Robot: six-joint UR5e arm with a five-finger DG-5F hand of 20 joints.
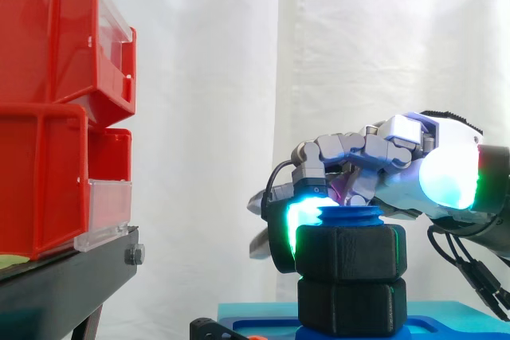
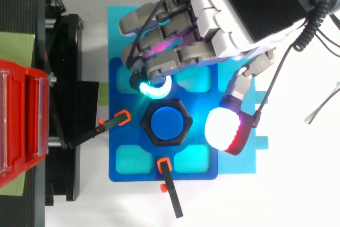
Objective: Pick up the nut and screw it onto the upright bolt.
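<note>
A blue upright bolt (image 2: pixel 166 122) stands in the middle of a blue fixture plate (image 2: pixel 119 171). A black hex nut (image 1: pixel 351 252) sits on its thread near the top, with the bolt's blue end (image 1: pixel 351 216) showing just above it. Under it is a second black hex piece (image 1: pixel 351 305). My hand (image 2: pixel 234 11) reaches over from the upper right. A cyan-glowing fingertip (image 2: pixel 154 89) rests at the nut's far edge. The thumb's white and red pad (image 2: pixel 226 129) stands a little off the nut's right side, so nothing is pinched.
Stacked red bins (image 1: pixel 48 109) sit on a black stand (image 1: pixel 64 276) to the left. Two black clamps with orange tips (image 2: pixel 112 124) (image 2: pixel 169 187) lie on the plate's left and front sides. The plate holds several cyan pockets (image 2: pixel 130 159).
</note>
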